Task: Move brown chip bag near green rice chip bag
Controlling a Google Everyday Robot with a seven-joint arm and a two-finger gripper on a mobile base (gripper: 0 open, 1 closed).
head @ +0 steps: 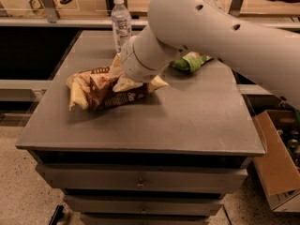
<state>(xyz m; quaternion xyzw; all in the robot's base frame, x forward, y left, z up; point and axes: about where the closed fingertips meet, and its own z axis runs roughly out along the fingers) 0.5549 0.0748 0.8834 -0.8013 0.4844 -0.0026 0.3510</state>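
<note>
The brown chip bag (101, 92) lies crumpled on the left half of the grey table top (197, 121), its right end raised a little. My gripper (123, 78) comes down onto the bag's middle-right part and is closing on the bag. Its cream fingers (126, 84) press into the bag's top. The green rice chip bag (190, 61) lies at the back right of the table, partly hidden behind my arm (201, 27). It is about a hand's width to the right of the brown bag's right end.
A clear plastic water bottle (121, 20) stands upright at the back of the table, just behind the gripper. The table is a drawer cabinet (140, 182). An open cardboard box (276, 158) sits on the floor at the right. A shelf runs behind the table.
</note>
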